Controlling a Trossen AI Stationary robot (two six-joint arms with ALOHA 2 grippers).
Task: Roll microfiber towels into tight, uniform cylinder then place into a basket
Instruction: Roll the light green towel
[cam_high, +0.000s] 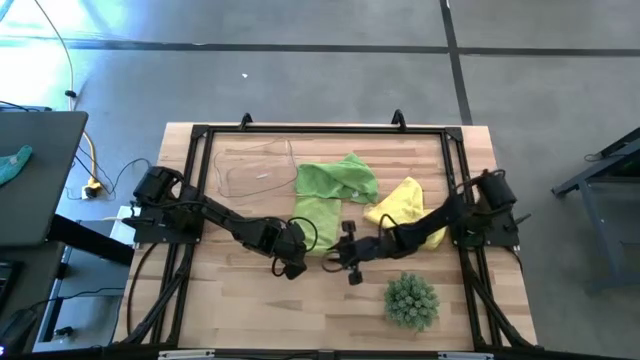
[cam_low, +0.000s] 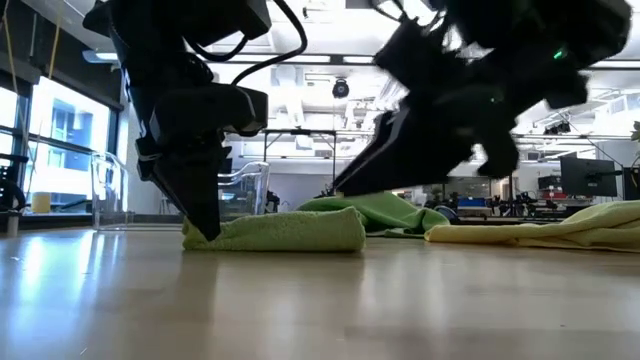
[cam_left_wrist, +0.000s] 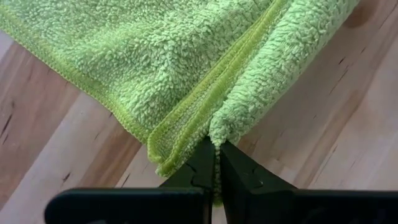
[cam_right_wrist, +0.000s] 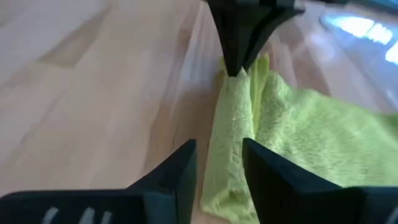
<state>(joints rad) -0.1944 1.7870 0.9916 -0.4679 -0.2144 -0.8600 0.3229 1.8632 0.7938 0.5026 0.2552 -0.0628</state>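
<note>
At table centre: a folded lime-green towel (cam_high: 318, 217) lies on the wooden table (cam_high: 250, 310), partly rolled along its near edge.
Towel and left claw: the left gripper (cam_left_wrist: 217, 163) is clamped tight on the roll's corner at one end; in the high view it sits just lower left of the towel (cam_high: 294, 262).
Towel and right claw: the right gripper (cam_right_wrist: 219, 163) stands at the roll's other end, fingers parted either side of the cloth and not pinching it; in the high view it shows at lower centre (cam_high: 350, 266).
Long axis: the rolled edge runs left to right across the high view, between the two claws; in the low view it lies flat on the table (cam_low: 285, 232).
Other towels: a second lime-green towel (cam_high: 345, 178) is crumpled just above the first; a yellow towel (cam_high: 400, 202) lies to its right, under the right arm.
Basket: a clear tub (cam_high: 255, 168) stands at upper left of the table, well apart from the claws; nothing can be made out inside it.
Nearby: a spiky green plant (cam_high: 411, 300) sits at lower right.
</note>
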